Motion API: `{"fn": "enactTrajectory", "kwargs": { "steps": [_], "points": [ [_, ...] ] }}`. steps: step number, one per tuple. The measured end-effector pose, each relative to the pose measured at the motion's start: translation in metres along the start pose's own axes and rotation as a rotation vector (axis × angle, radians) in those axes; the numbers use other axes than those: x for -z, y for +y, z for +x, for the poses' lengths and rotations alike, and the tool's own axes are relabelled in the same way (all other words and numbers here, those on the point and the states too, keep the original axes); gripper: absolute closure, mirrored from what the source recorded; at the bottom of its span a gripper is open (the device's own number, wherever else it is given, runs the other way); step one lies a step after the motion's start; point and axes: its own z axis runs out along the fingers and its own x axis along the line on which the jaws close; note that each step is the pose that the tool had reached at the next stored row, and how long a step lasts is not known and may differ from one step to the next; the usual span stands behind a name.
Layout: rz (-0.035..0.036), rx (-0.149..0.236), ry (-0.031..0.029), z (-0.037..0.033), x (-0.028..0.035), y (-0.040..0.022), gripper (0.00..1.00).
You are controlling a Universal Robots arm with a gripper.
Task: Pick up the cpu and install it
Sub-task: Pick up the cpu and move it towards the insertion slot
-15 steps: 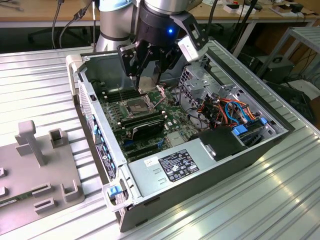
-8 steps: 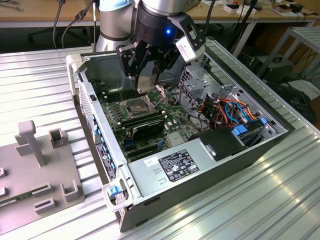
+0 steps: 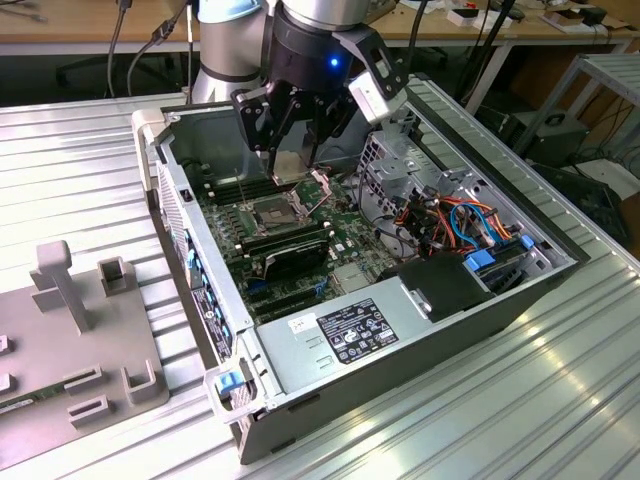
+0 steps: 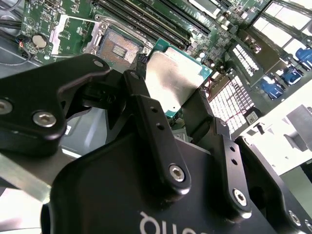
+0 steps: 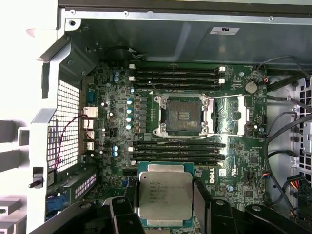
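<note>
Fingers sit nearest in both wrist views. They are clenched on the cpu, one on each of two opposite edges, so the gripper carries it flat, with the metal lid toward the cameras and the underside toward the board. The cpu hangs in the air inside the open case, touching nothing but the fingers, over the nearer bank of memory sticks.

Just past that bank lies the socket, with its frame swung aside (the dark contact field is bare). Farther off is a second bank of sticks, then the grey case wall. In the exterior view the case rests on a ribbed metal surface.

By my judgement the cpu is light, thin and stiff. Its smooth lid would likely slip under a face grip, and its underside is probably delicate. The hold on the edges of the green carrier looks right, with the fingers clear of the underside and a modest squeeze.
</note>
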Motion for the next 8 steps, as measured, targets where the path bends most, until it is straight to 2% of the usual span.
{"fn": "enactTrajectory", "kwargs": {
  "steps": [8],
  "points": [
    [-0.0007,0.0,0.0,0.0,-0.0033,0.0006,0.45]
  ]
}}
